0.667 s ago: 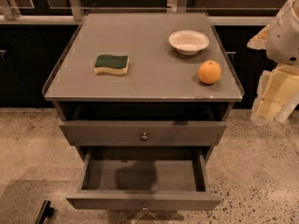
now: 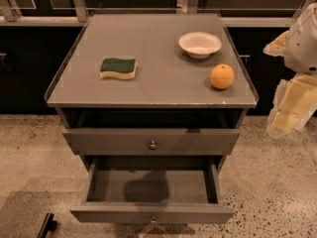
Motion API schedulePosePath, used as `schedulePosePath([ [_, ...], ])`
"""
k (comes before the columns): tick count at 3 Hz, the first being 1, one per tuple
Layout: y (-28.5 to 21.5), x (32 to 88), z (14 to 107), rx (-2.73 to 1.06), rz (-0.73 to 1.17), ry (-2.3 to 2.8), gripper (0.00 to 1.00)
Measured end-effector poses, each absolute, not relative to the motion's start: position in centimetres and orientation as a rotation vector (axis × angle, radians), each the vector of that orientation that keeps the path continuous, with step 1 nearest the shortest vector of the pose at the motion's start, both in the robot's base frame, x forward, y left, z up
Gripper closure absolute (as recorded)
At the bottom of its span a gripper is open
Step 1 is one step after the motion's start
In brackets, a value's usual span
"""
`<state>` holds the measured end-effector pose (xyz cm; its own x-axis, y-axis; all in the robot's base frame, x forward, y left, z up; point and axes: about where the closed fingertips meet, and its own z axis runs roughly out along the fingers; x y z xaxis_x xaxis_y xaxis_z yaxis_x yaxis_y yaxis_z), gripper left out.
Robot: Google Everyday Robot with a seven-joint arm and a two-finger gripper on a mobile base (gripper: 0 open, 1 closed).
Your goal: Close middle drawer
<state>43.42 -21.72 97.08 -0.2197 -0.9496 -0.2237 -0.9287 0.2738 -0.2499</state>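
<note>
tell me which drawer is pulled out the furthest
The lower drawer, its empty inside in full view; the drawer above barely sticks out. The hand hangs at the picture's right edge, beside the cabinet, touching neither.

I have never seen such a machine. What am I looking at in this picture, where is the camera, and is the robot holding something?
One camera looks down at a grey cabinet from its front; where it is mounted is not known. The white and cream shape at the right edge is the robot's arm; its claw hangs beside the cabinet and seems to hold nothing. On the top lie a green and yellow sponge, a white bowl and an orange. The middle drawer is pulled far out and looks empty; the robot must push it shut. The drawer above it sits further in.
</note>
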Motion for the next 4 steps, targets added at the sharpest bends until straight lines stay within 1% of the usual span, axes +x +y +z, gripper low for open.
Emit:
schedulePosePath([
  [1, -20.7, 41.0, 94.9, -1.677, -0.019, 2.157, 0.0],
  [2, -19.9, 38.5, 88.9, -1.576, 0.143, 2.114, 0.0],
  [3, -19.8, 36.7, 80.3, -1.425, 0.299, 2.145, 0.0],
  [4, -19.6, 35.3, 69.0, -1.332, 0.439, 2.221, 0.0],
])
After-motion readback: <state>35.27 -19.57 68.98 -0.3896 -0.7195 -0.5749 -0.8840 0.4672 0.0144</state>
